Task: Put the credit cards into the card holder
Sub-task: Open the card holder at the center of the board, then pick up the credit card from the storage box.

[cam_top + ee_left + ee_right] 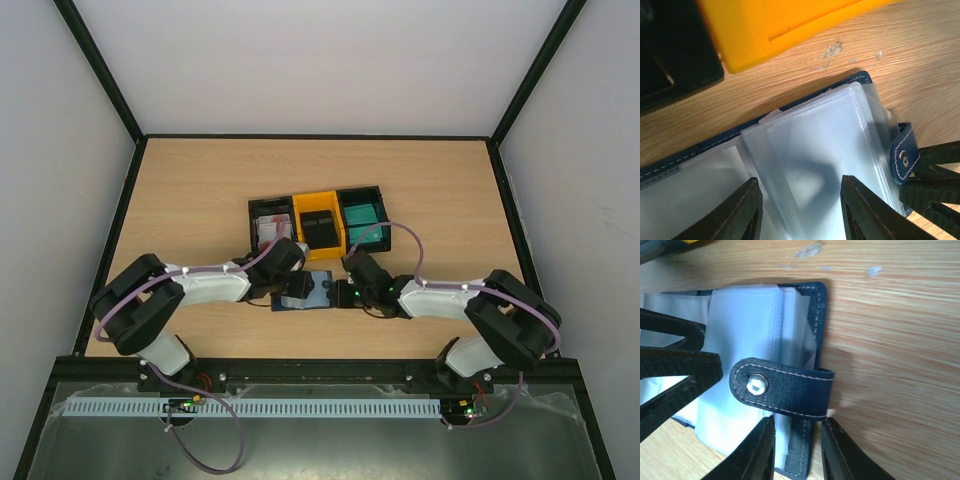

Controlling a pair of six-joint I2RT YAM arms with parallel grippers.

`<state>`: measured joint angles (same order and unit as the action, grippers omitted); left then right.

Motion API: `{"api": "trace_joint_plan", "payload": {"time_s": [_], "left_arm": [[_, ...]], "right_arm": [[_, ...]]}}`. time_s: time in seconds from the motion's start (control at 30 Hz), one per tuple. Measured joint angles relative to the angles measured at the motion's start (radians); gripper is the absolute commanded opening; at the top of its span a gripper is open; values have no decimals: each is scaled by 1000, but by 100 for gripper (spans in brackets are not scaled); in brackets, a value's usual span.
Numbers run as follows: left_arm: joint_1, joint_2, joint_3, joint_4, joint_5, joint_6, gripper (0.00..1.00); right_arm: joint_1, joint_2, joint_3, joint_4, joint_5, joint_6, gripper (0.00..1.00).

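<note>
Holder [320, 290] lies open on the tabletop [200, 190], near the bins [318, 205]. My left fingers [747, 210] stand apart over its clear sleeves [815, 145]; my right fingers [757, 455] narrowly straddle its cover edge; whether they pinch, I cannot tell.

White shells, black joints on left arm [205, 285] and right arm [440, 298]; lilac cables [418, 258] looped along both; green lights [361, 292] centre frame; black ribbed fingers [740, 215].

Top camera looks down; both close wrist cameras share the card holder [820, 135].
</note>
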<state>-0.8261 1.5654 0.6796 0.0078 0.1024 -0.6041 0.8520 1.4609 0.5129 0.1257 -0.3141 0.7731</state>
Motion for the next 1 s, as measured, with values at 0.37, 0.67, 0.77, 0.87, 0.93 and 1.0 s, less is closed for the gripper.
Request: {"api": "trace_joint_plan", "payload": {"time_s": [0.37,0.67,0.77,0.87,0.93,1.0], "left_arm": [[24,-60,119,-172,-47,48,68],[187,-146,372,-314,-83,251,69],[257,-133,449,-382,-79,344,65],[328,-91,537,-446,-82,439,62],[368,-58,579,-479,-79,520,62],[394,-34,586,-499,-64,600,60]], "right_arm": [[0,-188,102,-222,204,-15,51],[0,-261,147,-291,251,-68,55],[0,-253,160,-303,245,-77,55],[0,-242,179,-310,241,-77,56],[0,-227,201,-312,238,-78,56],[0,-201,226,-310,230,-82,56]]}}
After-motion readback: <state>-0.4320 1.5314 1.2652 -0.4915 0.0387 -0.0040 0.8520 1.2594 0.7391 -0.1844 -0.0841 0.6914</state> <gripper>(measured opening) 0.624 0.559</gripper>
